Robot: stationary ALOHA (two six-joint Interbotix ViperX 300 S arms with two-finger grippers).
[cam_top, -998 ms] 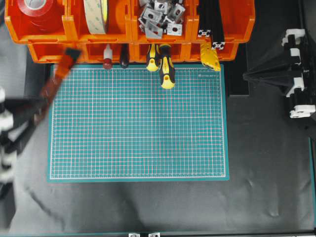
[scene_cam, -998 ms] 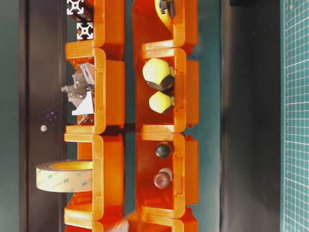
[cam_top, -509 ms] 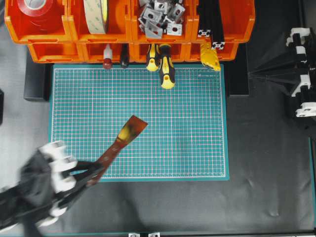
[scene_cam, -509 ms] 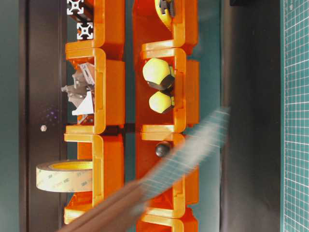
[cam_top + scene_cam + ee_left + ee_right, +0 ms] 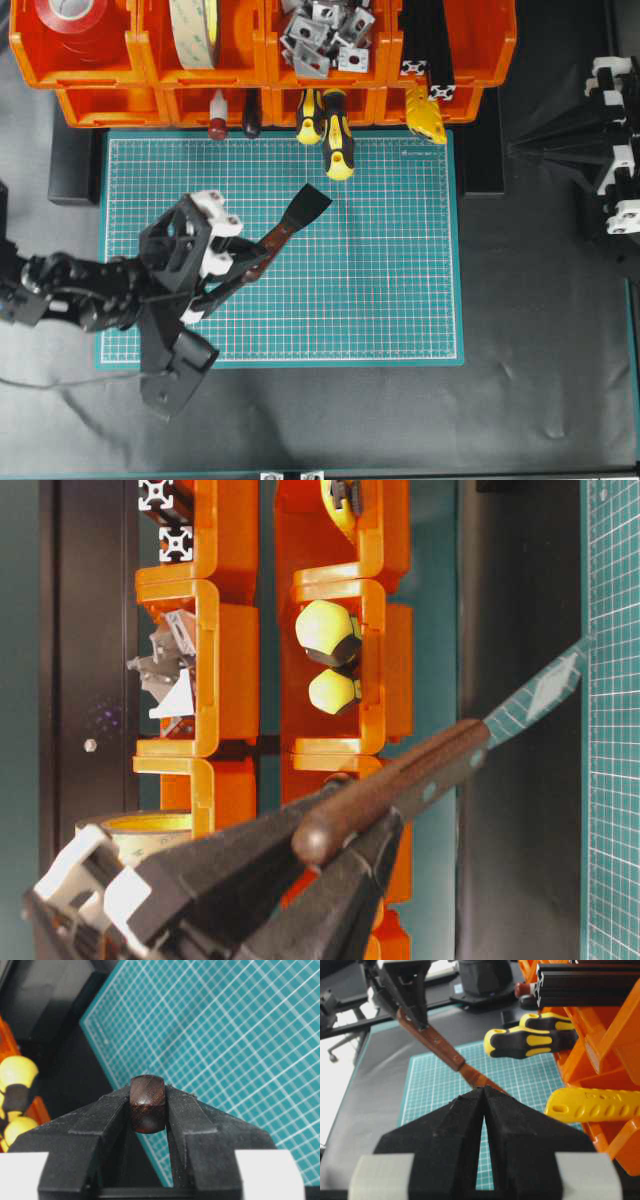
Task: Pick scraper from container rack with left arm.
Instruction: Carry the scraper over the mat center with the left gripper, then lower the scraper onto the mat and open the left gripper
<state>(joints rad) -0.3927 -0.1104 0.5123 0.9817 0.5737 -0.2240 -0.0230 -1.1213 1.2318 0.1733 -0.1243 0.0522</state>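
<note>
Green mat [image 5: 330, 250] fills mid-frame on dark tabletop. Left gripper [image 5: 235, 275], lower left of overhead, clamped on scraper [image 5: 285, 225] handle, blade angled up-right above mat, clear of bins. Right gripper [image 5: 520, 150] at right edge, fingers together. Container rack [image 5: 260, 75] along top edge, screwdrivers [image 5: 330, 130] poking out.
</note>
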